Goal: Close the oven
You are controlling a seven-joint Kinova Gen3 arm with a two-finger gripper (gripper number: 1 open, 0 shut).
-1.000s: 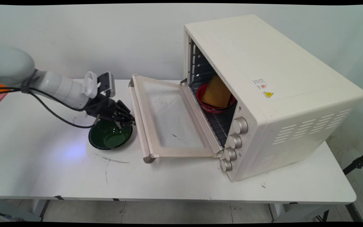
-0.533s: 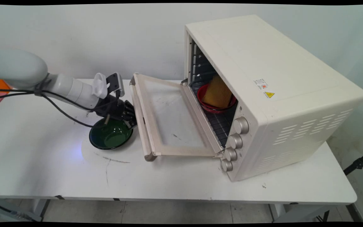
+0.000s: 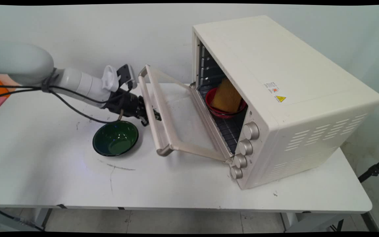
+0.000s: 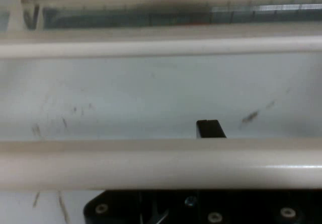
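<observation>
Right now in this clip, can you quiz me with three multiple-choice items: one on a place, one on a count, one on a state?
1. Where does the dark green round bowl stand?
A. on the white table, left of the oven door
B. inside the oven
C. on top of the oven

2. How many round knobs does the cream toaster oven show?
A. two
B. four
C. six

3. How does the oven's glass door stand?
A. shut
B. flat on the table
C. partly raised, the black pincer at its handle

A: it sits on the tabletop. B: four in a column. C: the door slopes above the table.
</observation>
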